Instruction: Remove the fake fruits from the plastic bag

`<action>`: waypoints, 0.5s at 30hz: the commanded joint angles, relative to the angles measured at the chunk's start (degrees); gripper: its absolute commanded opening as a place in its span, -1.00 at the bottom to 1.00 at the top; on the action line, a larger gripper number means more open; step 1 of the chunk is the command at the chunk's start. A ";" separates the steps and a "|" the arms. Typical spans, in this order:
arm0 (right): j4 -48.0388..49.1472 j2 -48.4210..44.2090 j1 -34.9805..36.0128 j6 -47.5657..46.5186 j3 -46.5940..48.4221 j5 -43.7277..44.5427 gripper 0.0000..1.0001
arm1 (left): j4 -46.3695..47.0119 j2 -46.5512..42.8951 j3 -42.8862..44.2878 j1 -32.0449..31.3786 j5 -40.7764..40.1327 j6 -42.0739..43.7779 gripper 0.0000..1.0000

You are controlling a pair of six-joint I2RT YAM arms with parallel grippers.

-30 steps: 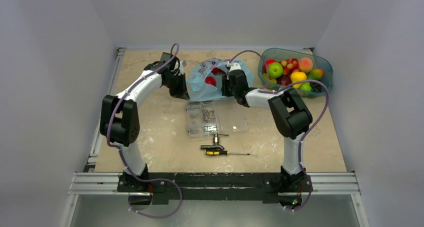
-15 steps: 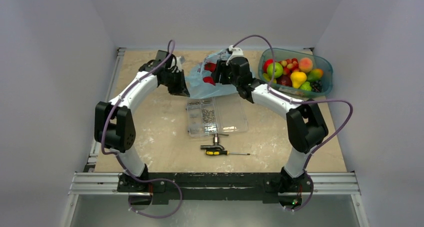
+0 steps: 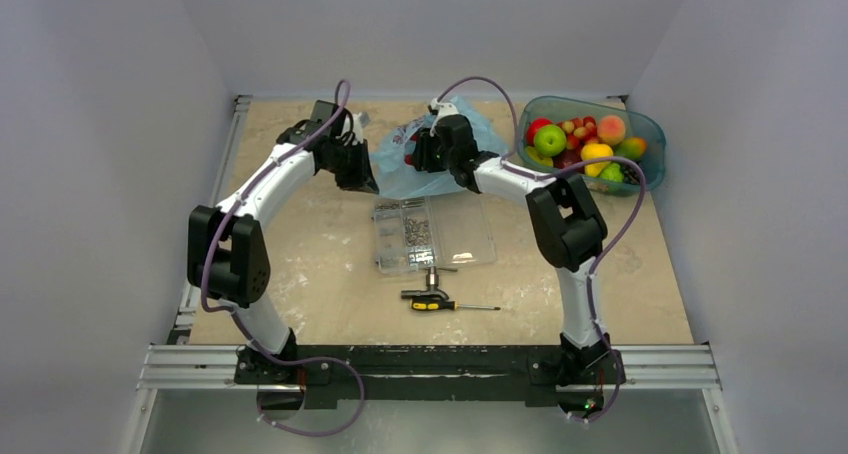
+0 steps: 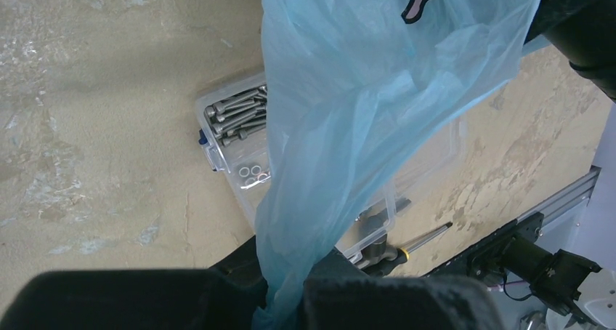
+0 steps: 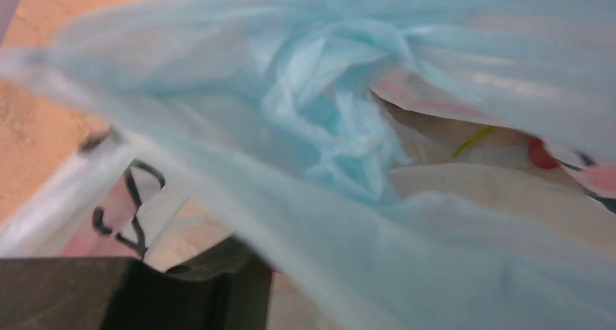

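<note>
The bench [image 3: 320, 274] carries a clear screw box [image 3: 435, 234] near its middle, and everything here is placed from that box. Directly behind it, further from the arm bases, is the plastic bag [image 3: 392, 164], a crumpled light blue heap. To the bag's right stands a teal tub [image 3: 652, 134] already full of fruit.

The left pincer [image 4: 290, 301] is at the box's far left corner, clamped on a fold of the bag. In the left wrist view the film runs up taut from between its fingers, with the box showing beneath. The right pincer [image 3: 425, 156] is just behind the box, pushed into the bag's mouth. Its wrist view shows mostly blurred blue film, and its jaws stand a little open. A bit of red fruit [image 3: 408, 158] shows beside it.

This looks like the reach-in step: one arm holds the bag open while the other goes for a fruit. Next the right pincer needs a clear path past the loose film, closing on fruit and not plastic.
</note>
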 commanded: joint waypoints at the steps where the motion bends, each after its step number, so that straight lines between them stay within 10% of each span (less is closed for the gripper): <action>1: -1.69 2.34 0.13 -4.43 5.56 -3.94 -0.25 | 0.18 -2.14 0.33 -0.72 -0.13 1.30 -1.00; 15: 0.19 6.36 1.02 -7.66 6.64 -7.03 0.62 | 0.03 -1.21 0.74 -1.53 0.36 1.30 -1.00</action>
